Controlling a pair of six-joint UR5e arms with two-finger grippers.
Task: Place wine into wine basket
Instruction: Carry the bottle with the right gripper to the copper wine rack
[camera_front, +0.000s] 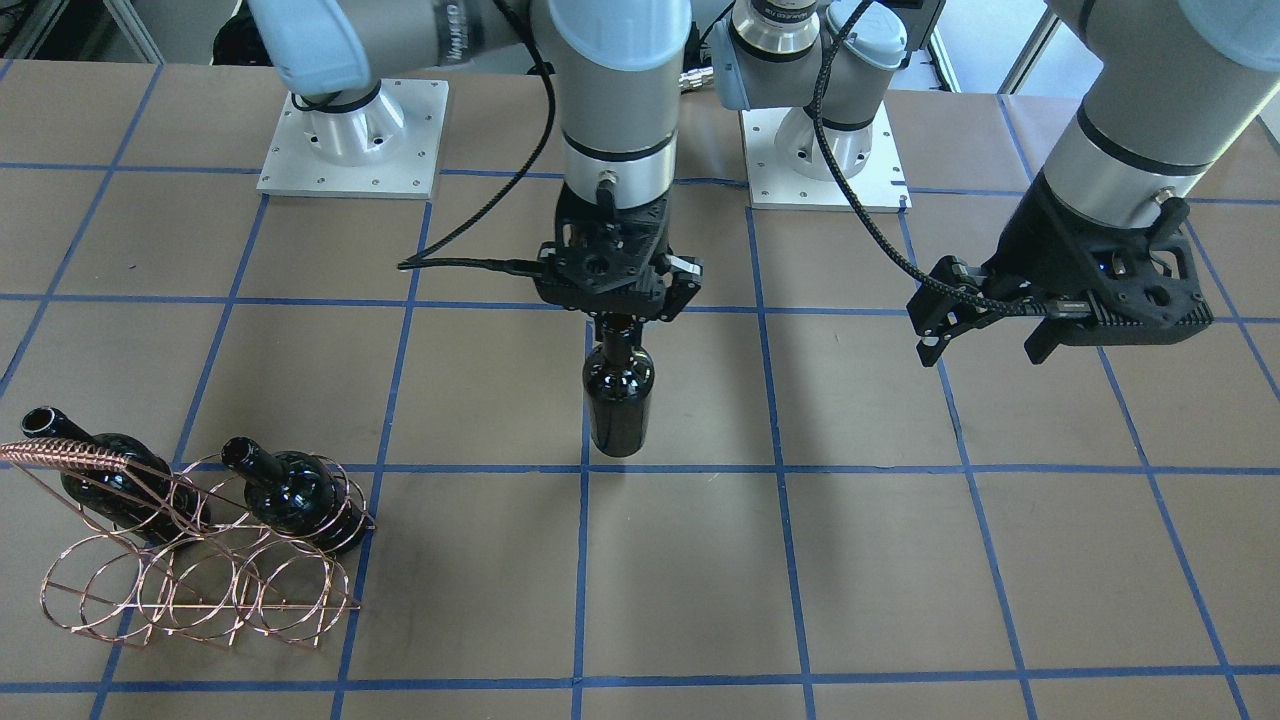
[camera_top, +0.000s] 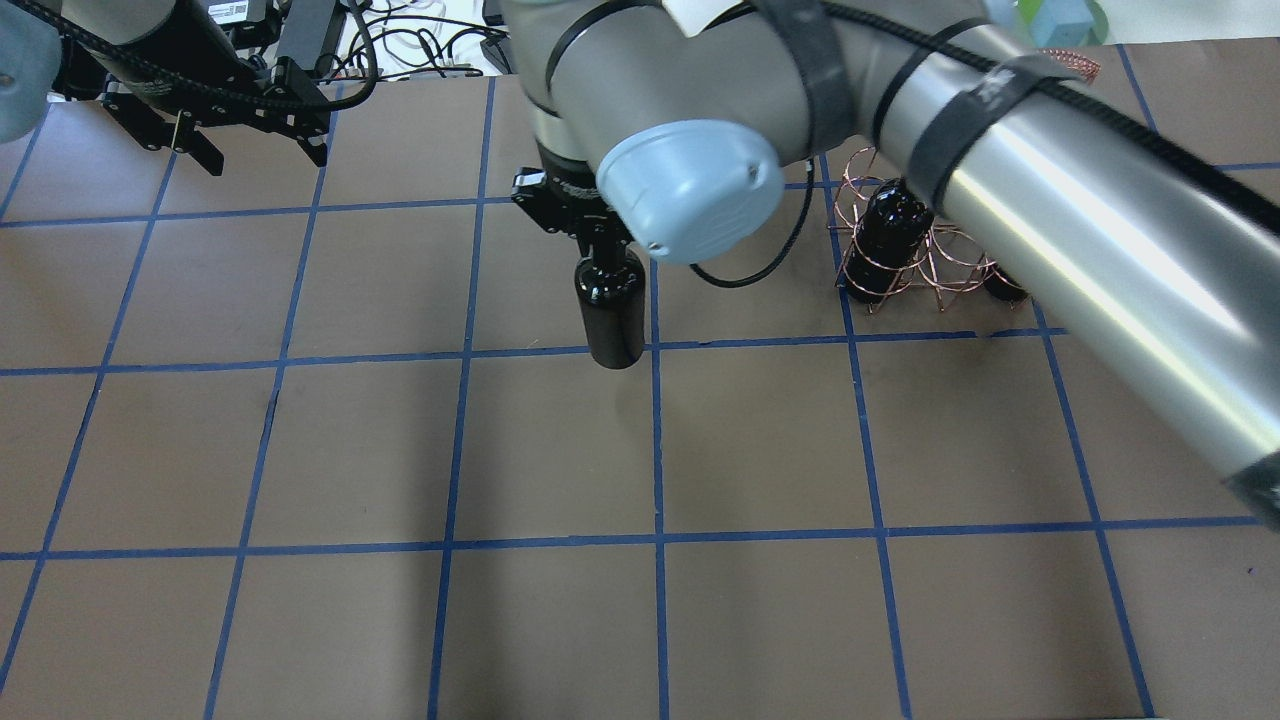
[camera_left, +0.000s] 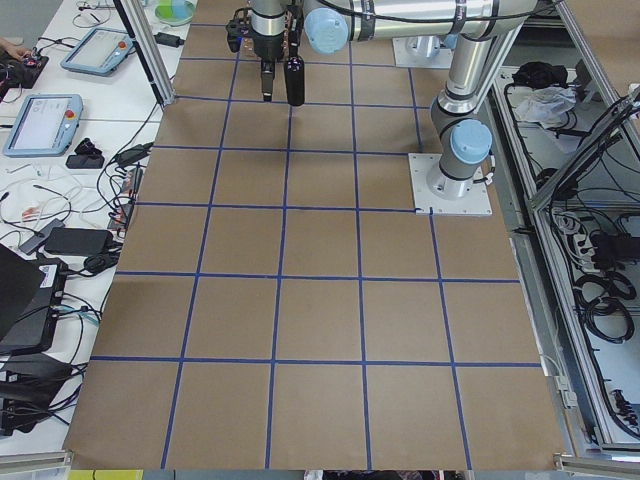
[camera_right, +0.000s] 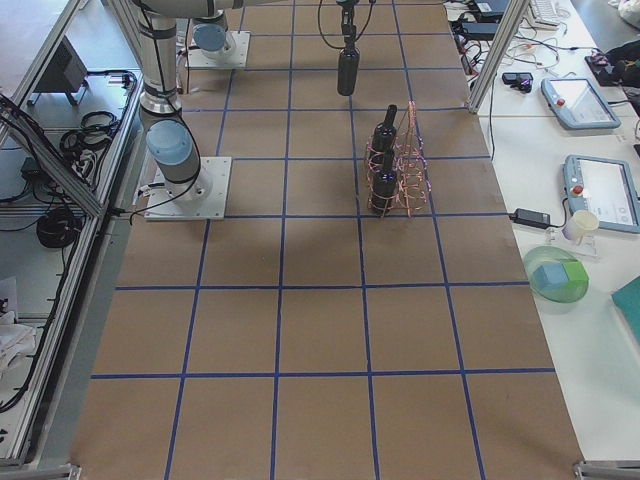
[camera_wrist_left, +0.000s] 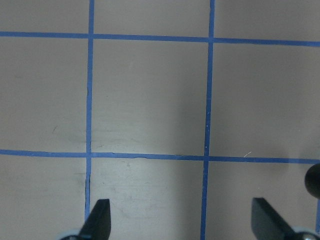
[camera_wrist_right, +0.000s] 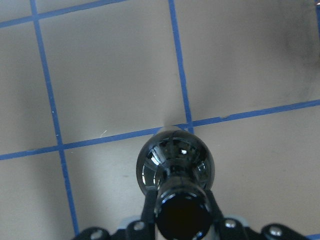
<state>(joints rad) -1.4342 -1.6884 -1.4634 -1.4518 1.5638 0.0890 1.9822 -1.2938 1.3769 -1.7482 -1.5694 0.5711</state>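
Front-facing view, centre: the right gripper (camera_front: 617, 322) is clamped on the neck of the wine (camera_front: 619, 395), which hangs upright, its long axis vertical, mouth up and base toward the table (camera_front: 700, 560). The base is clear of the surface. Lower left: the wine basket (camera_front: 200, 592) already holds two bottles (camera_front: 120, 482) (camera_front: 295, 497), both lying tilted with necks toward the upper left; the near row of loops appears vacant. The basket thus lies well apart from the held bottle, down and to the left. Seating the bottle will probably require tipping it toward that slant. Right of frame: the left gripper (camera_front: 983, 348) is spread, empty, and the farther of the two from the basket.
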